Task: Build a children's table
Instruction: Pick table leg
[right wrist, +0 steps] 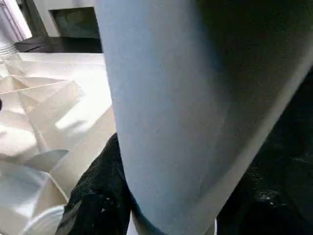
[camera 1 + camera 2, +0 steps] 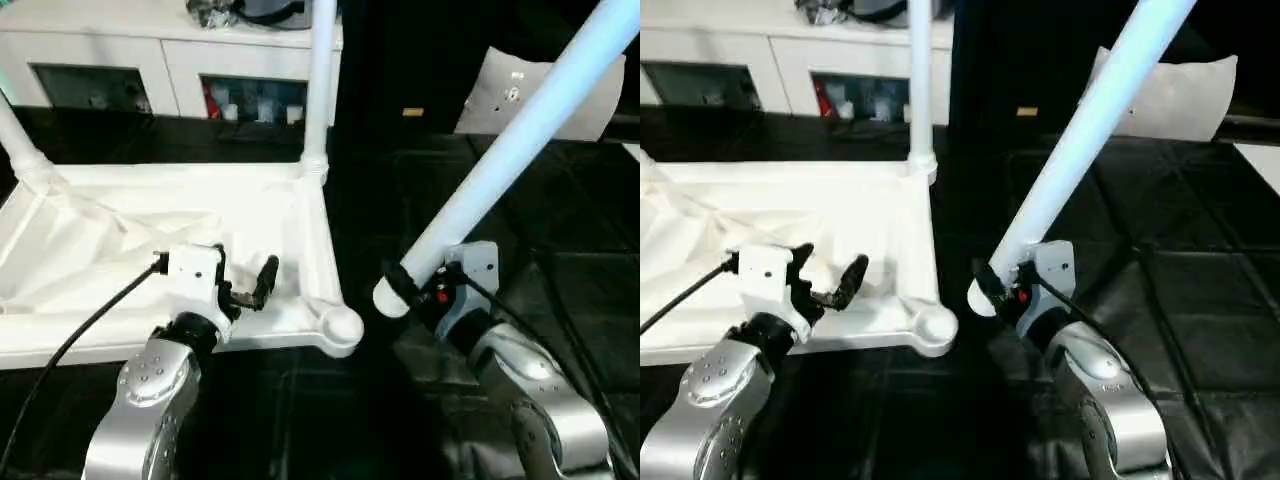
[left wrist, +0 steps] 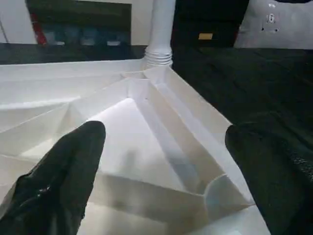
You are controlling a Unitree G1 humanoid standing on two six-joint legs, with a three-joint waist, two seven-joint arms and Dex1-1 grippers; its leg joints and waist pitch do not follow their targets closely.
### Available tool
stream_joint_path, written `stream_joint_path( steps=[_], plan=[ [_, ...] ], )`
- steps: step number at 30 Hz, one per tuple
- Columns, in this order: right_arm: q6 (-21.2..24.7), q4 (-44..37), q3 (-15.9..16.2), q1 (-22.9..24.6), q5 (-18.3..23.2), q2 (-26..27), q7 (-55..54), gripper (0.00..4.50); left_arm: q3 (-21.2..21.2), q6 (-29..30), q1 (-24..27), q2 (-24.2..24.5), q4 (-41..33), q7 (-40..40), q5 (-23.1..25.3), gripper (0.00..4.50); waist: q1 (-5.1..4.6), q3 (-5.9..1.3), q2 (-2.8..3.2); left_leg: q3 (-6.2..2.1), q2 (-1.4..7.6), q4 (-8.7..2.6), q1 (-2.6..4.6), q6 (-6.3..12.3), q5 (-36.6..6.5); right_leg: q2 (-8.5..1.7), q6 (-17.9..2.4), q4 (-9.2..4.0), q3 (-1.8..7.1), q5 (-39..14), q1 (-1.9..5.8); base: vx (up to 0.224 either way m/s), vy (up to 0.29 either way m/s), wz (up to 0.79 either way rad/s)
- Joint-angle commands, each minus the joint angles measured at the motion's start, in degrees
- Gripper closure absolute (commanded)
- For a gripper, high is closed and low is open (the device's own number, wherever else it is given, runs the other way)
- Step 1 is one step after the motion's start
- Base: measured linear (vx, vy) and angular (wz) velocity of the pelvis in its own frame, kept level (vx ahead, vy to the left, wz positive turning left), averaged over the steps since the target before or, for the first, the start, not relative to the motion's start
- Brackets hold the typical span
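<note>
Right hand (image 2: 405, 283) grips leg (image 2: 510, 150) | corner socket (image 2: 340, 325) just beside

Both head views look forward and down from above the silver forearms, side by side, sharing the upturned table top (image 2: 250, 215), an upright leg (image 2: 320, 80) at its far corner, and the white cabinet (image 2: 150, 60) beyond. The left wrist camera sits low and close over the ribbed underside, looking between its own spread black fingers (image 3: 58, 181) toward that same upright leg. The right wrist camera is pressed very near the tilted leg (image 1: 166, 112), with the top's corner beside it.
</note>
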Motion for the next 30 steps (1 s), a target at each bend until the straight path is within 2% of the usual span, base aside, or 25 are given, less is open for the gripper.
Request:
stream_joint_path(
  steps=[1, 2, 3, 4, 5, 6, 7, 8, 10, 11, 12, 13, 14, 16, 18, 19, 20, 22, 23, 24, 25, 26, 28, 29, 30],
  plan=[
    [-1.27, -0.12, -1.06, 0.38, -0.54, 0.31, -0.69, 2.62, -0.44, 0.74, 0.38, 0.38, -1.48, -0.92, -0.7, 0.0, 1.92, -3.58, 0.21, 0.61, 0.15, -1.7, -1.25, 1.46, 34.44, 1.17, -2.09, 0.69, 1.72, 66.62, 4.07, -0.019, -0.053, 0.14],
    [-1.52, -0.27, -1.27, 0.62, -0.46, 0.42, -0.88, 2.62, -0.4, 0.87, 0.46, 0.45, -1.59, -1.04, -0.88, 0.0, 2.05, -3.48, 0.28, 0.72, 0.58, -1.97, -1.21, -0.86, 32.68, 1.32, -1.18, 0.81, 1.65, 67.74, 3.9, -0.034, -0.067, 0.14],
    [-1.57, -0.3, -1.31, 0.68, -0.44, 0.45, -0.92, 2.62, -0.39, 0.91, 0.47, 0.46, -1.61, -1.05, -0.91, 0.0, 2.26, -3.34, 0.54, 0.88, 1.58, -2.89, -0.87, -3.91, 27.48, 0.67, 0.26, 0.44, 1.43, 65.9, 3.3, -0.064, -0.061, 0.12],
    [-1.67, -0.36, -1.39, 0.78, -0.4, 0.49, -0.99, 2.62, -0.38, 0.97, 0.49, 0.48, -1.64, -1.06, -0.97, 0.0, 2.46, -3.32, 0.66, 0.91, 2.24, -3.24, -0.6, -4.74, 24.56, 0.19, 0.35, 0.2, 1.52, 63.79, 2.93, -0.064, -0.061, 0.12],
    [-1.8, -0.42, -1.51, 0.87, -0.35, 0.52, -1.08, 2.62, -0.39, 1.26, 0.39, 0.63, -1.63, -1.28, -1.12, 0.0, 2.34, -2.74, 1.09, 0.53, 3.13, -4.31, -0.48, -7.78, 20.0, -0.07, -0.12, -0.14, 1.14, 56.54, 2.43, -0.099, -0.042, 0.05],
    [-1.93, -0.46, -1.57, 0.93, -0.44, 0.45, -1.13, 2.62, -0.54, 1.51, 0.13, 1.03, -1.47, -1.75, -1.17, 0.0, 2.35, -2.09, 1.02, 0.19, 4.13, -5.5, 0.44, -10.49, 13.15, -0.78, -0.82, -1.53, 0.45, 45.23, 1.4, -0.108, -0.023, 0.0],
    [-2.29, -0.4, -1.67, 0.89, -0.59, 0.39, -1.16, 2.62, -0.64, 1.7, -0.3, 1.42, -1.08, -2.42, -1.34, 0.0, 2.21, -1.67, 1.3, -0.19, 4.74, -6.45, 1.22, -11.58, 5.75, -1.43, -2.09, -2.49, 0.35, 32.98, 0.97, -0.108, -0.023, 0.0],
    [-2.49, -0.33, -1.72, 0.85, -0.68, 0.38, -1.18, 2.62, -0.67, 1.79, -0.54, 1.62, -0.83, -2.77, -1.43, 0.0, 2.17, -1.61, 1.37, -0.28, 4.89, -6.78, 1.45, -11.61, 3.04, -1.65, -2.88, -2.93, 0.35, 27.89, 0.88, -0.115, -0.009, 0.04],
    [-2.65, -0.34, -2.68, 0.59, 1.05, 0.62, -0.26, 2.62, -0.54, 2.32, -1.76, 2.45, -0.06, -5.61, -3.78, 0.0, 1.93, -1.36, 1.4, -0.27, 4.92, -7.66, 1.27, -11.03, -1.2, -2.01, -6.34, -4.06, 0.61, 15.79, 0.79, -0.132, -0.01, -0.01],
    [-2.66, -0.28, -2.88, 0.51, 1.44, 0.63, 0.03, 2.62, -0.56, 2.75, -2.11, 2.79, 0.06, -6.42, -4.4, 0.0, 1.87, -1.28, 1.42, -0.16, 4.85, -7.89, 1.26, -10.84, -2.06, -2.1, -6.95, -4.33, 0.69, 13.37, 0.72, -0.129, -0.009, -0.03],
    [-2.45, -0.13, -3.2, 0.33, 2.05, 0.49, 0.53, 2.62, -0.65, 4.11, -3.06, 3.71, 0.44, -8.44, -5.9, 0.0, 1.89, -1.16, 1.33, 0.11, 4.84, -8.26, 1.2, -10.22, -3.59, -2.26, -8.26, -4.91, 1.01, 8.61, 0.32, -0.122, -0.008, -0.01],
    [-2.78, 0.58, -3.63, -0.04, 1.88, 0.14, 0.63, 2.62, -1.46, 6.14, -5.0, 6.06, 1.79, -11.62, -6.54, 0.0, 1.82, -0.98, 1.24, 0.19, 4.75, -8.43, 1.14, -10.12, -4.77, -2.25, -8.57, -5.1, 1.07, 6.24, 0.14, -0.122, -0.008, -0.01],
    [-2.78, 0.58, -3.63, -0.04, 1.88, 0.14, 0.63, 2.62, -1.46, 6.14, -5.0, 6.06, 1.79, -11.62, -6.54, 0.0, 1.76, -0.84, 1.21, 0.31, 4.61, -8.67, 1.16, -9.88, -6.15, -2.21, -8.59, -5.37, 1.18, 3.31, -0.06, -0.111, -0.015, 0.0],
    [-3.27, 1.12, -3.82, -0.28, 1.62, -0.03, 0.68, 2.62, -2.07, 6.8, -6.11, 7.46, 2.78, -13.3, -6.37, 0.0, 1.49, -0.71, 1.15, 0.57, 4.63, -9.15, 1.19, -9.4, -9.69, -2.44, -9.02, -6.22, 1.52, -5.9, -0.56, -0.097, -0.022, 0.0],
    [-2.64, 1.4, -4.13, -0.84, 2.94, -0.59, 2.14, 2.62, -4.35, 6.63, -9.63, 11.6, 6.48, -18.66, -5.06, 0.0, 1.26, -0.92, 1.14, 0.84, 4.6, -9.26, 1.05, -8.93, -9.23, -2.34, -9.13, -6.45, 1.58, -7.64, -1.03, -0.071, -0.018, 0.02],
    [-2.64, 1.4, -4.13, -0.84, 2.94, -0.59, 2.14, 2.62, -4.35, 6.63, -9.63, 11.6, 6.48, -18.66, -5.06, 0.0, 1.26, -0.92, 1.14, 0.84, 4.6, -9.26, 1.05, -8.93, -9.23, -2.34, -9.13, -6.45, 1.58, -7.64, -1.03, -0.06, -0.015, 0.02],
    [-2.98, 1.66, -4.31, -1.17, 3.52, -0.75, 2.94, 2.62, -5.87, 5.69, -11.51, 13.87, 8.73, -21.74, -3.9, 0.0, 1.14, -1.18, 1.42, 0.88, 4.61, -9.2, 0.82, -8.98, -8.21, -2.27, -9.53, -6.11, 1.55, -5.67, -1.03, 0.0, 0.0, 0.0],
    [-3.15, 1.91, -4.59, -1.35, 4.55, -0.96, 4.23, 2.62, -8.08, 3.88, -13.97, 16.82, 11.81, -26.48, -2.51, 0.0, 1.21, -1.5, 1.36, 1.03, 4.58, -9.16, 0.68, -8.32, -5.88, -2.18, -9.53, -5.96, 1.55, -2.32, -1.09, 0.0, 0.0, 0.0],
    [-3.08, 2.07, -4.64, -1.36, 4.67, -1.3, 4.72, 2.62, -8.98, 3.13, -15.12, 17.99, 13.26, -28.72, -2.12, 0.0, 1.36, -1.97, 1.49, 1.12, 4.65, -8.88, 0.41, -8.11, -2.19, -2.15, -9.81, -5.52, 1.44, 3.16, -0.96, 0.0, 0.0, 0.0],
    [-3.37, 2.33, -4.43, -1.37, 4.54, -1.77, 5.52, 2.62, -9.98, 2.57, -16.66, 19.4, 14.97, -31.56, -2.23, 0.0, 1.42, -2.48, 2.02, 1.24, 4.69, -8.4, 0.23, -8.15, 1.75, -1.91, -10.59, -4.7, 1.2, 10.67, -1.0, 0.0, 0.0, 0.0],
    [-0.62, 2.12, -4.11, -1.13, 5.44, -2.53, 6.38, 2.62, -12.54, 0.47, -20.9, 22.03, 19.54, -39.23, -2.11, 0.0, 1.47, -2.45, 1.89, 1.39, 4.31, -8.25, -0.08, -7.86, 4.42, -1.67, -10.79, -4.6, 1.09, 14.97, -0.92, 0.0, 0.0, 0.0],
    [-0.28, 2.08, -4.04, -1.09, 5.59, -2.61, 6.54, 2.62, -12.76, 0.2, -21.33, 22.25, 20.05, -39.96, -2.05, 0.28, 1.57, -2.57, 1.92, 1.48, 4.17, -8.2, 0.13, -7.84, 4.87, -1.48, -10.63, -4.56, 1.07, 15.75, -1.08, 0.0, 0.0, 0.0],
    [-0.3, 2.16, -3.27, -0.8, 5.56, -3.37, 8.02, 2.62, -14.29, -2.35, -24.5, 23.02, 24.31, -43.95, -1.27, 0.34, 1.58, -2.61, 1.94, 1.56, 4.31, -8.05, -0.36, -8.19, 5.65, -1.7, -11.75, -4.15, 0.84, 19.62, -0.89, 0.0, 0.0, 0.0],
    [-1.28, 2.51, -2.82, -0.69, 5.01, -3.79, 8.73, 2.62, -15.07, -3.69, -26.29, 23.05, 26.96, -45.84, -0.8, 0.39, 1.63, -2.49, 1.84, 1.67, 4.27, -8.11, -0.32, -8.12, 5.0, -1.7, -11.77, -4.39, 0.86, 18.66, -0.97, 0.0, 0.0, 0.0],
    [-3.15, 3.2, -2.09, -0.55, 3.82, -4.39, 9.59, 2.62, -16.42, -5.59, -29.1, 23.12, 31.13, -49.31, -0.2, 0.67, 1.8, -2.49, 1.97, 1.79, 4.44, -8.19, -0.24, -8.42, 3.59, -1.93, -12.35, -4.47, 0.87, 16.98, -1.04, 0.0, 0.0, 0.0]
  ],
)
